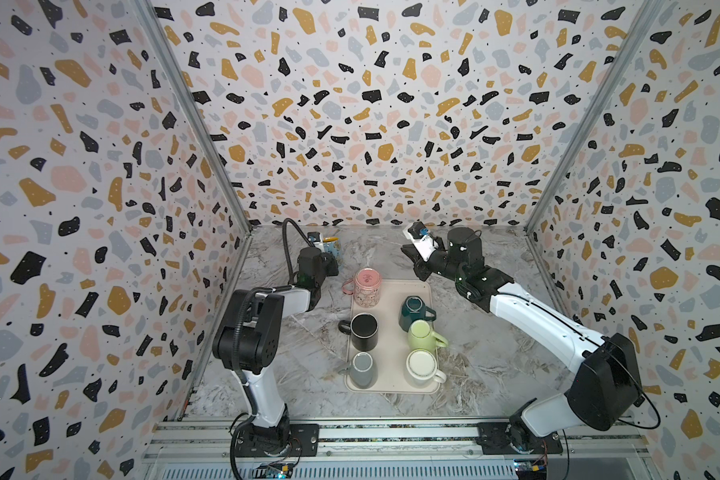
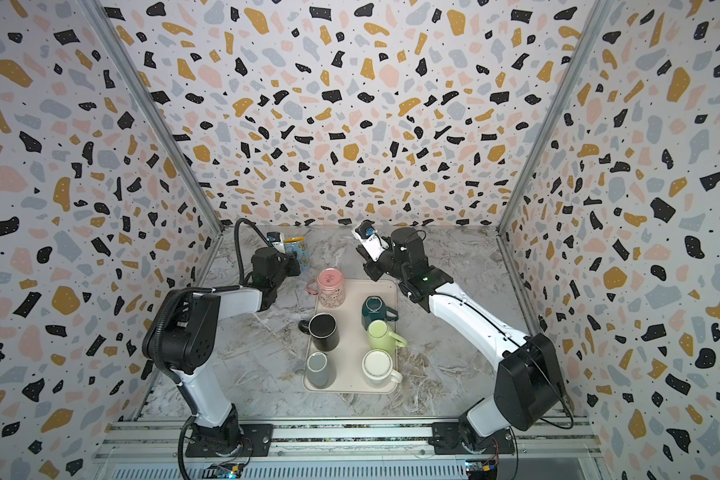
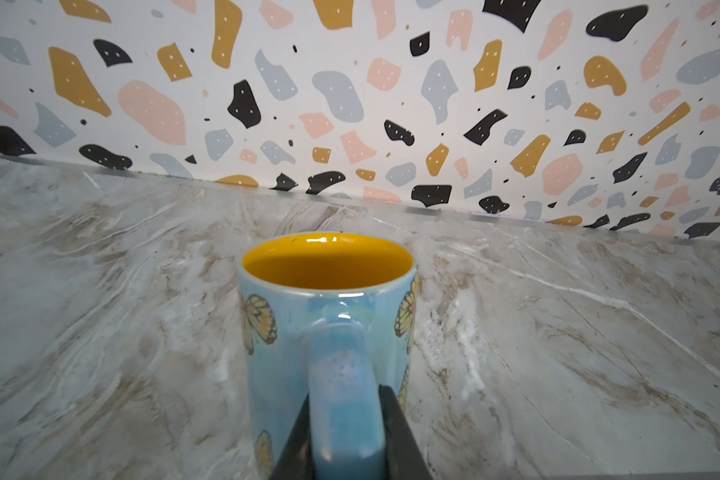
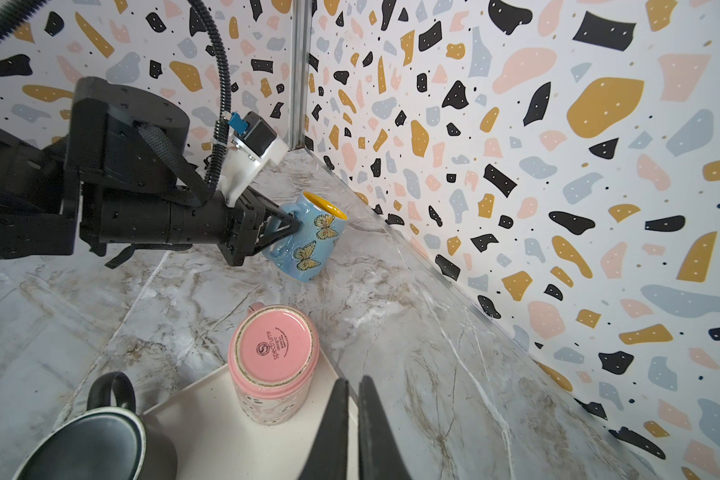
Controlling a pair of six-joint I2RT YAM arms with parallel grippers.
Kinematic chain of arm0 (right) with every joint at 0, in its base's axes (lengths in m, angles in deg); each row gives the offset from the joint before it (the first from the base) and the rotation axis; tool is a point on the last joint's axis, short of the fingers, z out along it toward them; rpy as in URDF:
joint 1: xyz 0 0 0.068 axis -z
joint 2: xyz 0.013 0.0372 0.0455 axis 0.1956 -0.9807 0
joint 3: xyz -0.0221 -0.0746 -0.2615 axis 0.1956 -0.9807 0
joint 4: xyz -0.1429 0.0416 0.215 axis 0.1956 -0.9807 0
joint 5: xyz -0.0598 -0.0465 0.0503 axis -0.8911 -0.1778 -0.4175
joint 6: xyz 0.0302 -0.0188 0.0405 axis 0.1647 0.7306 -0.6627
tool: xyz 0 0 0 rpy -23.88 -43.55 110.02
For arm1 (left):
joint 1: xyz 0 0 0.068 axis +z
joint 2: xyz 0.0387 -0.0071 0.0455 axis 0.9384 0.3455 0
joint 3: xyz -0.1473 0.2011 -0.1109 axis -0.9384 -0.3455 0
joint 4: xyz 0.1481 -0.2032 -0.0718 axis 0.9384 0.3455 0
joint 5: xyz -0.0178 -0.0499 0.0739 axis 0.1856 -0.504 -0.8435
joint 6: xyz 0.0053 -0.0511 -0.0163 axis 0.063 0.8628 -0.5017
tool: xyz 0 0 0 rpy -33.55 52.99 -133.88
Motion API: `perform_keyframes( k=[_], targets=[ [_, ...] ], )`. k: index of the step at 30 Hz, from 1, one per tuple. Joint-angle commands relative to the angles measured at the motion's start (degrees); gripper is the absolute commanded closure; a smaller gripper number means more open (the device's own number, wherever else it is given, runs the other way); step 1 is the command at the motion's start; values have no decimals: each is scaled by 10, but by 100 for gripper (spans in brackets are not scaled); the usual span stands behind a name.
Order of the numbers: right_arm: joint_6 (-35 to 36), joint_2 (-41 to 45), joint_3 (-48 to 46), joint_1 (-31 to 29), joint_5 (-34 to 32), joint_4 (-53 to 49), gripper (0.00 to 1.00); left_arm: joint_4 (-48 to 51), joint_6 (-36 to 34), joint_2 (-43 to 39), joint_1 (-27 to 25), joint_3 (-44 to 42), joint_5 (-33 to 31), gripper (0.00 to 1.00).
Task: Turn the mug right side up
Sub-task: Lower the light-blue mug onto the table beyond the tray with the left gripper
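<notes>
Past the tray (image 1: 391,361), the right gripper (image 4: 352,384) hangs shut and empty. The left gripper (image 4: 285,224) pinches the handle of the blue mug (image 4: 314,245), mouth up, near the far left corner of the bench (image 1: 474,332). It looks best set level before letting go.

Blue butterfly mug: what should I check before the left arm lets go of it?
1. Opening of the blue butterfly mug faces up: ok.
2. Fingers of the left gripper clamp the handle: ok.
3. Base flat on the table: not yet; cannot tell whether the mug is clear of it, the underside is hidden.
4. The pink mug stands apart from it: ok.
5. The right gripper is shut, empty and away from it: ok.
</notes>
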Motion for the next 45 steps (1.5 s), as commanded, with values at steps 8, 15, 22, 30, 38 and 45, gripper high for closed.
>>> perform_keyframes(
  k=[8,15,22,30,38,45],
  targets=[
    [-10,30,-7,3,-7,11,91,-144,2,10,2,13,11,100],
    [-12,29,-8,4,-6,12,91,-146,13,12,2,-8,13,100],
    [-15,35,-16,4,-7,16,90,-133,4,9,-3,-32,4,100],
    [-19,38,-22,4,-5,20,90,-113,-16,9,-20,-40,-14,100],
    [-22,44,-32,3,-3,25,90,-98,-17,9,-27,-51,-23,100],
    [-26,48,-40,4,-1,31,90,-79,-12,10,-30,-57,-28,100]
  ],
)
